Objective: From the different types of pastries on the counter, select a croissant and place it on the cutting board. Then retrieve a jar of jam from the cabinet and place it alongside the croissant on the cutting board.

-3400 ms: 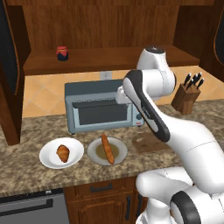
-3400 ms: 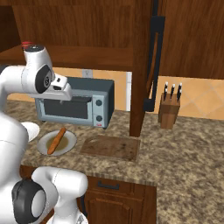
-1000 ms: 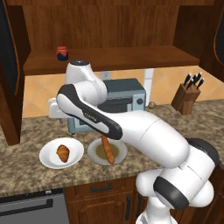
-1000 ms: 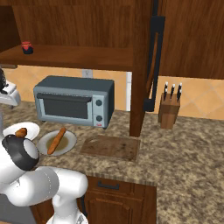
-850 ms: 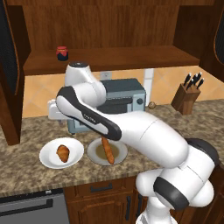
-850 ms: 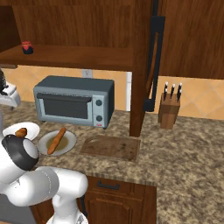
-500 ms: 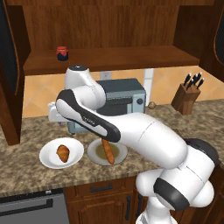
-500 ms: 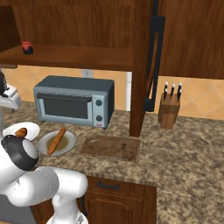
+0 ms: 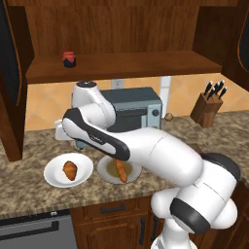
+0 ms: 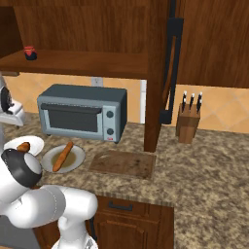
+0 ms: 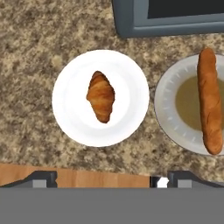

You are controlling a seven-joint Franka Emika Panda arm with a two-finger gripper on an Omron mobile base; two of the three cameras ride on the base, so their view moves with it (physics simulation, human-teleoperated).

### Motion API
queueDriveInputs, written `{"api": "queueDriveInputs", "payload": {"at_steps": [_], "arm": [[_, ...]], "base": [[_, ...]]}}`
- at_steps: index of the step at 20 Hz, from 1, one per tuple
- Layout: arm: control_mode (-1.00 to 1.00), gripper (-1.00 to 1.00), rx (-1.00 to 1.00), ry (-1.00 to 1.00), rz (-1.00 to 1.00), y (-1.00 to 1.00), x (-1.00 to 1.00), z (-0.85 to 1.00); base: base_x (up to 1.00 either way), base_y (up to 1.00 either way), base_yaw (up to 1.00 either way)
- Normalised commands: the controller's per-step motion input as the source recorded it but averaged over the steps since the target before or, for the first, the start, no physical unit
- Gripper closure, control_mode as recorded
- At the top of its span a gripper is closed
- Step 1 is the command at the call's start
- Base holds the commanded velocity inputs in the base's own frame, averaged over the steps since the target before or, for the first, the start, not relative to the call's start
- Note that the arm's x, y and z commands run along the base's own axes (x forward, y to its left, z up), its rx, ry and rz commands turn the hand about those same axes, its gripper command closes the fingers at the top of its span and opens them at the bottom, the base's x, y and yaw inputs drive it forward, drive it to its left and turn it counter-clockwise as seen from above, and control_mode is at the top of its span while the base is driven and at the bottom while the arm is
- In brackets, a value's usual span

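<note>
The tool (image 11: 105,178) hangs released above the croissant (image 11: 101,96) on its white plate (image 11: 72,118). Picking it up seems the step in hand. Next it likely must drop straight down and close.

Speckled granite counter (image 11: 30,39), matt wood cutting board (image 10: 122,163), smooth white plate (image 11: 70,113).

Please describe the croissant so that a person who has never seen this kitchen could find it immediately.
Look at the grey toaster oven on the granite counter; two round plates lie in front of it. The croissant rests in the middle of the white plate further from the cutting board. It is short, plump and golden-brown, unlike the long thin bread stick on the neighbouring plate.
</note>
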Motion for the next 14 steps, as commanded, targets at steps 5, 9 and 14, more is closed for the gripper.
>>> {"api": "queueDriveInputs", "payload": {"at_steps": [5, 9, 14], "arm": [[-1.0, -1.0, 0.0, 0.0, -0.02, 0.03, 0.1, -0.39], [-1.0, -1.0, 0.0, 0.0, -0.02, 0.09, 0.11, -0.39], [-1.0, -1.0, 0.0, 0.0, -0.01, 0.17, 0.24, -0.34]], "base": [[0.0, 0.0, 0.0], [0.0, 0.0, 0.0], [0.0, 0.0, 0.0]]}}
